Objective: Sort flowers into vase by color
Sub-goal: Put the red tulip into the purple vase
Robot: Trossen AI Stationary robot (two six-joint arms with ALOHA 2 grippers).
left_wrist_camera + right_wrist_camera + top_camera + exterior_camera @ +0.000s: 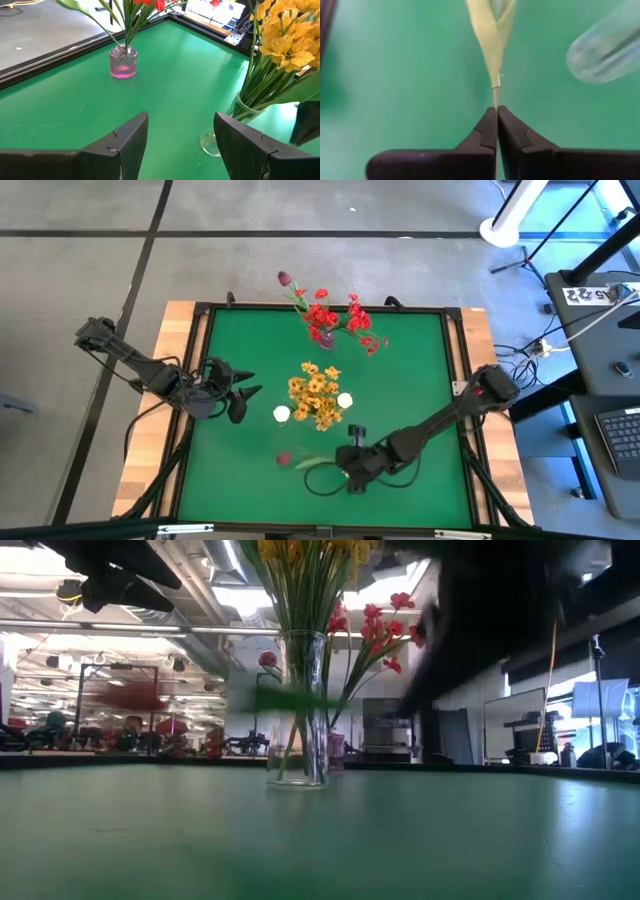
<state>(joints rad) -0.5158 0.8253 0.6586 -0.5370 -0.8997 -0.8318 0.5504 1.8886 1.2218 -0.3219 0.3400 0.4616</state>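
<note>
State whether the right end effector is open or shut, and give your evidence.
Shut. In the right wrist view, the right end effector has its fingers pressed together, pinching a thin flower stem.

We see just one thing with marks on it: a small white tag [589, 294] on the dark desk [600, 350] to the right of the table. Its dark numbers look like "5 22".
</note>
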